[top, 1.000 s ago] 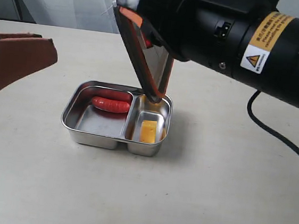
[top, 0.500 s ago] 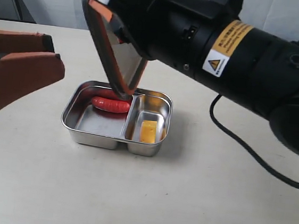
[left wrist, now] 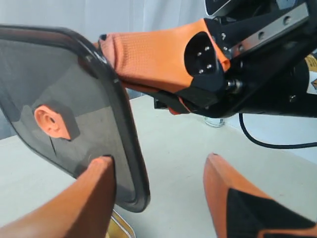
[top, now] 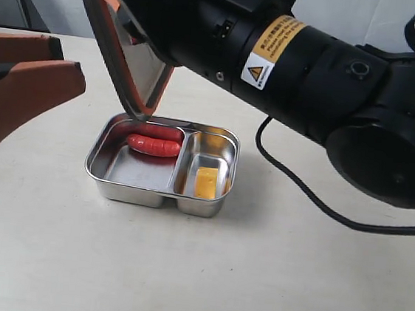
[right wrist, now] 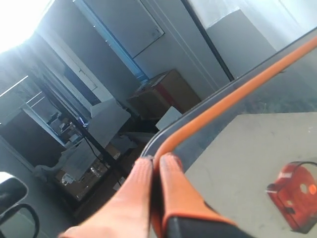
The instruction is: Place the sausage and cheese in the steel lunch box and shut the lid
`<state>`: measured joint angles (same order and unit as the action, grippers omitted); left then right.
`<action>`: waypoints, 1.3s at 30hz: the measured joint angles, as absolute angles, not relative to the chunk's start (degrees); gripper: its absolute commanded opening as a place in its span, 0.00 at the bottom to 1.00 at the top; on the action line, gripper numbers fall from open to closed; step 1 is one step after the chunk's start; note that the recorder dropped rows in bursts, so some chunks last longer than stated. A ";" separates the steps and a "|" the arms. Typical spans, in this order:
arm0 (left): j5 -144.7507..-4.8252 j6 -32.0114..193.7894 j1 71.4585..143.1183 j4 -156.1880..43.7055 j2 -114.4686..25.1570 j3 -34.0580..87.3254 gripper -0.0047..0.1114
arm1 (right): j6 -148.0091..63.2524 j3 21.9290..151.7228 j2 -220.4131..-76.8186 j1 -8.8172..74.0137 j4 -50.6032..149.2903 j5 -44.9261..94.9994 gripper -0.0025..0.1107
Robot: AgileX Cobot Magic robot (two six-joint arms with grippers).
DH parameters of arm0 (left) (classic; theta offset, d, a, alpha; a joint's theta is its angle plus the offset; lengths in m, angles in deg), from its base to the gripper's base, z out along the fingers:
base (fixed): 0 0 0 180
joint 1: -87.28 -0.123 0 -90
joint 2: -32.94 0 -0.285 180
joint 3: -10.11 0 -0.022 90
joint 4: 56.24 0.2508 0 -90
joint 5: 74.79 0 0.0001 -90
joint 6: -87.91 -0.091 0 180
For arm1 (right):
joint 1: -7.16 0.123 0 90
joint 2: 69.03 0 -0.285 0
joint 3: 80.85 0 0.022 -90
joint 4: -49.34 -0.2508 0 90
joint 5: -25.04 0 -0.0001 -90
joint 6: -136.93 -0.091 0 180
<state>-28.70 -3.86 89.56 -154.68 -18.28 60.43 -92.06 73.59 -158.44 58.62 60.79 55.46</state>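
Observation:
The steel lunch box [top: 138, 193] sits on the table. The red sausage [top: 153, 145] lies in its wide compartment and the yellow cheese [top: 205, 183] in the narrow one. My right gripper [right wrist: 157, 159] is shut on the rim of the dark lid [top: 132, 62]. The lid hangs steeply tilted, orange seal [right wrist: 218, 105] showing, with its low corner just over the far edge of the wide compartment. At the left my left gripper [top: 70, 67] stands open and holds nothing. In the left wrist view the lid [left wrist: 79, 84] with its orange valve tab [left wrist: 49, 121] hangs just past one finger of that gripper [left wrist: 158, 158].
The bulky black right arm [top: 313, 70] reaches across the back of the beige table [top: 290, 283] above the box. Its black cable [top: 293, 185] trails over the table to the right of the box.
The right arm has carried the tilted lid leftward, from above the narrow compartment to above the wide one. The left gripper has stayed open and barely shifted.

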 measured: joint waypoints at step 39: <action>-27.12 -3.99 89.56 -154.70 -23.32 60.43 0.04 | -84.20 73.96 -158.48 68.74 58.27 53.45 0.01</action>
<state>-27.12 -3.99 89.56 -154.70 -23.32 60.43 -84.20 73.96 -158.48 68.74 58.27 53.45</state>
